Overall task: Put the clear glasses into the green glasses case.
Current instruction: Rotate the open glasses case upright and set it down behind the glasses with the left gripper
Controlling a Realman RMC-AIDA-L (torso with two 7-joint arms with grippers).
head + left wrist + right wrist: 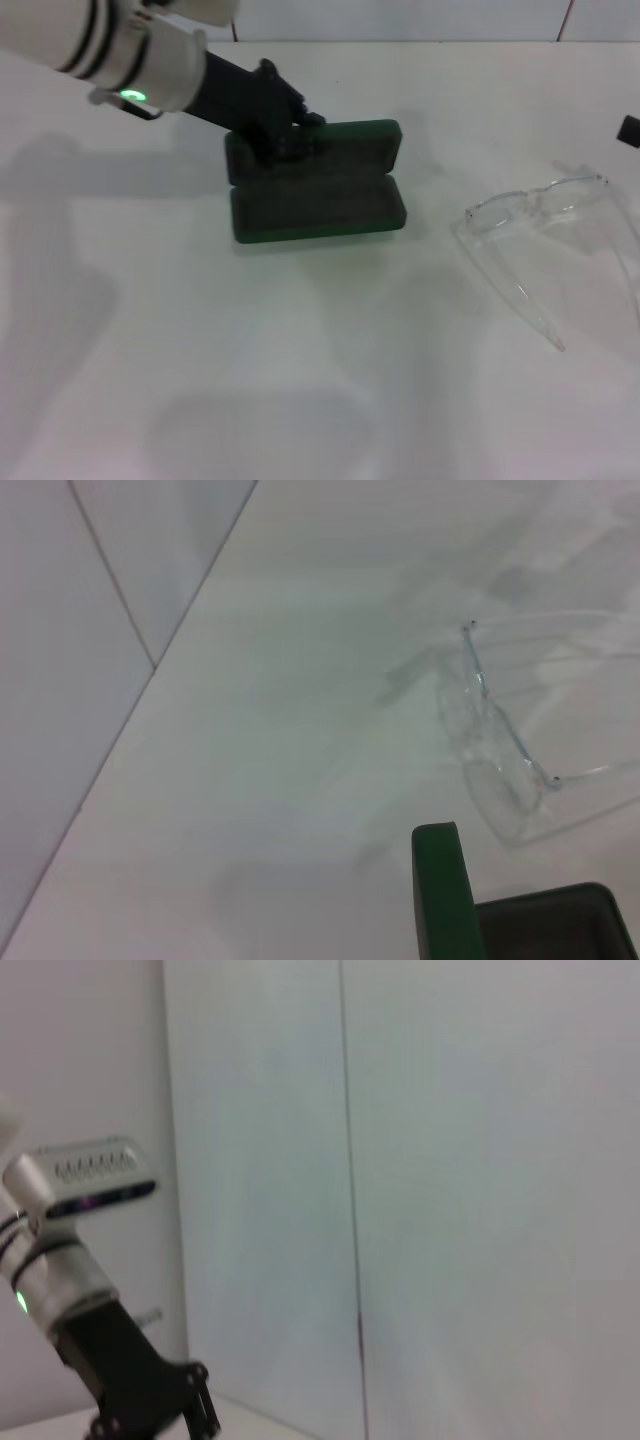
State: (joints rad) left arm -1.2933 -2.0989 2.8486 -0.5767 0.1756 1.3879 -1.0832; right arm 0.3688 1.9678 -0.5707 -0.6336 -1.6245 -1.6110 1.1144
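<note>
The green glasses case is held open in the air above the middle of the table, its lid standing up behind the dark lined tray. My left gripper reaches in from the upper left and sits on the left part of the lid, its black fingers astride the lid's top edge and shut on it. In the left wrist view the lid's edge and the tray show close up. The clear glasses lie unfolded on the table to the right of the case, also seen as clear glasses. A dark bit of my right gripper shows at the right edge.
White table with open room in front of and left of the case. A pale wall runs along the table's far edge. The right wrist view faces that wall and shows the left arm from the side.
</note>
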